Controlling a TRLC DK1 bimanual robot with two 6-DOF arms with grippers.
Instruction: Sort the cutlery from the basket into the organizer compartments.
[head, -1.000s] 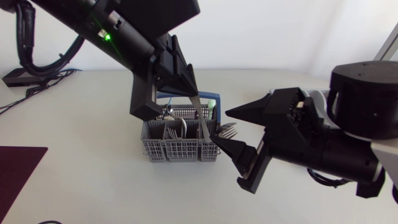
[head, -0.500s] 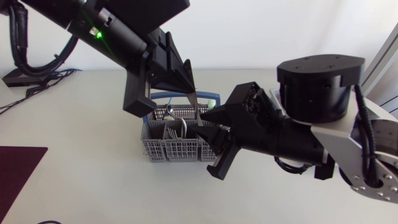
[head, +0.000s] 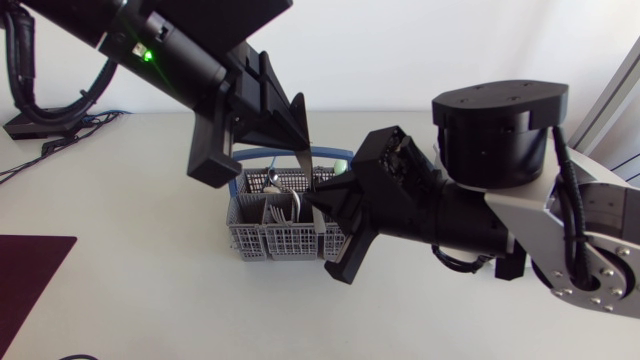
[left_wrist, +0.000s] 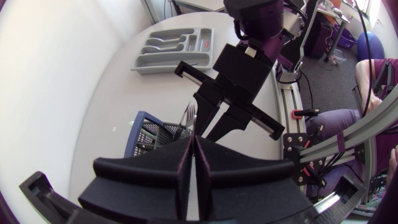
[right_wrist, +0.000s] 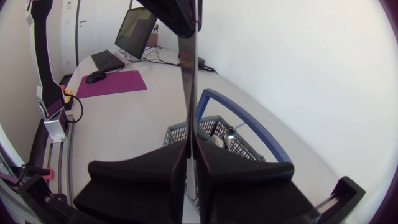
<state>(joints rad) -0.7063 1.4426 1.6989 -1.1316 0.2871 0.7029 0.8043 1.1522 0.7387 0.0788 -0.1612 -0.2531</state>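
- The left gripper (head: 304, 148) is clenched on the upper end of a knife (head: 307, 172), with the fingers pressed flat together.
- The right gripper (head: 316, 204) comes in from the opposite side and is clamped on the same knife lower down (both arms share one piece). In its own wrist view the blade runs straight up from between its fingers.
- The knife hangs steeply above the basket (head: 265, 238), clear of its rim.
- The grey basket stands on the table (head: 150, 260) under both grippers, with a blue handle. A spoon (head: 275, 180) and other pieces stand in it.
- A dark mat (head: 28, 272) lies at the table's left edge.
- The grey organizer (left_wrist: 163, 65) lies well apart from the basket, further along the table, with cutlery already in its compartments.
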